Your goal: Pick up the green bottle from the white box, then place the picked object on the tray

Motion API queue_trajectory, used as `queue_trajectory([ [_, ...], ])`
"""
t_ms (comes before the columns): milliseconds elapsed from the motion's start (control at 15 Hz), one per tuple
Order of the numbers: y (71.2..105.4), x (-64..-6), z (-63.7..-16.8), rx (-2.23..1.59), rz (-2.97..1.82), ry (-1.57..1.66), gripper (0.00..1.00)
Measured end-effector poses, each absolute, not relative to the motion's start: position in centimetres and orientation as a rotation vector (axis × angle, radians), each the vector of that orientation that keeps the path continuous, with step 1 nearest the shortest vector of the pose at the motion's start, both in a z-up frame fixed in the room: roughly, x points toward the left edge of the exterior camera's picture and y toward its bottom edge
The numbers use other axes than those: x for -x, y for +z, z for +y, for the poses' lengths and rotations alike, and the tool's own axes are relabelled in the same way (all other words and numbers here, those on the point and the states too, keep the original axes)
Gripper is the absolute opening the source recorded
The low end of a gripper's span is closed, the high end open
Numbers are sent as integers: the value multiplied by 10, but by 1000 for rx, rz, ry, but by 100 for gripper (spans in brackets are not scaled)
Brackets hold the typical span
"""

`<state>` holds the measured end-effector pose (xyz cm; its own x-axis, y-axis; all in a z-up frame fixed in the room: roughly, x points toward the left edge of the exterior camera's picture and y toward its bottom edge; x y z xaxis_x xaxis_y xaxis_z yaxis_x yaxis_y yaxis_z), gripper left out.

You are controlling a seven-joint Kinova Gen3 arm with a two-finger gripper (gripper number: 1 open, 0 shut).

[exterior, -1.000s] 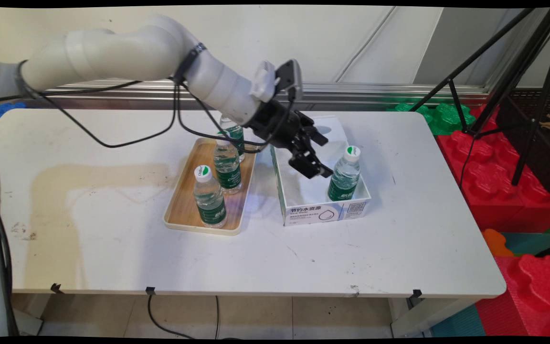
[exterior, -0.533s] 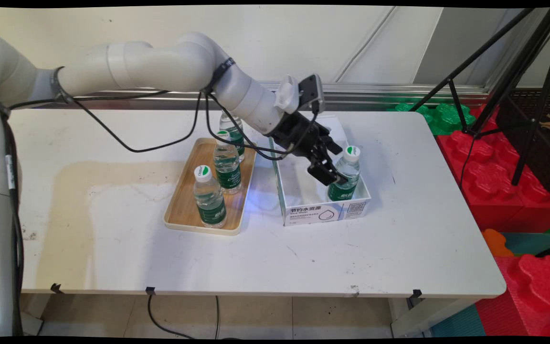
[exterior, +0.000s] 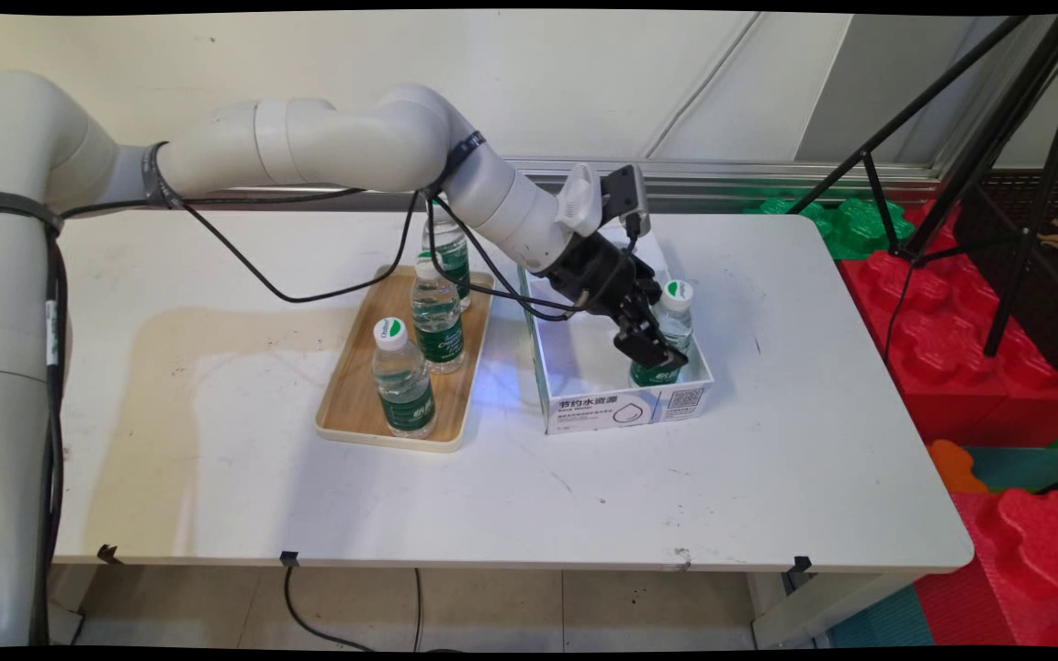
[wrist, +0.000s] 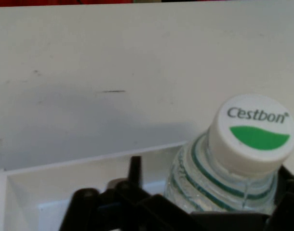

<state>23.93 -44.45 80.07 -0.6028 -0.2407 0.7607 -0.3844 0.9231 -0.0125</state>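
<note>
A clear water bottle with a green label and a white cap [exterior: 676,295] [wrist: 253,134] stands in the near right corner of an open white box [exterior: 621,406] [wrist: 89,161]. My gripper [exterior: 656,336] [wrist: 209,169] reaches into the box and straddles this bottle's body below the cap. It is open: in the hand view a gap shows between the left finger [wrist: 135,166] and the bottle, which sits nearer the right side. In the main view the near finger [exterior: 647,347] covers part of the label.
A wooden tray [exterior: 354,404] left of the box holds three more bottles: near [exterior: 403,376], middle [exterior: 437,317], far [exterior: 451,252]. The arm's black cables hang over the tray's far end. A black tripod [exterior: 951,138] and red foam blocks [exterior: 979,367] stand beyond the table's right edge.
The arm has swung right and down into the box. The gripper went from left of the bottle to straddling it. The bottle stands where it was.
</note>
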Motion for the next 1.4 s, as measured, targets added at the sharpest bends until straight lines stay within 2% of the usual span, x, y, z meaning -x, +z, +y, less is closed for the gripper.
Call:
queue_trajectory([
  [67, 799, -238, -446, -440, -2243, 219, 0],
  [733, 802, -236, -448, -436, -2230, 192, 0],
  [1400, 854, -267, -419, -427, -2178, 247, 0],
])
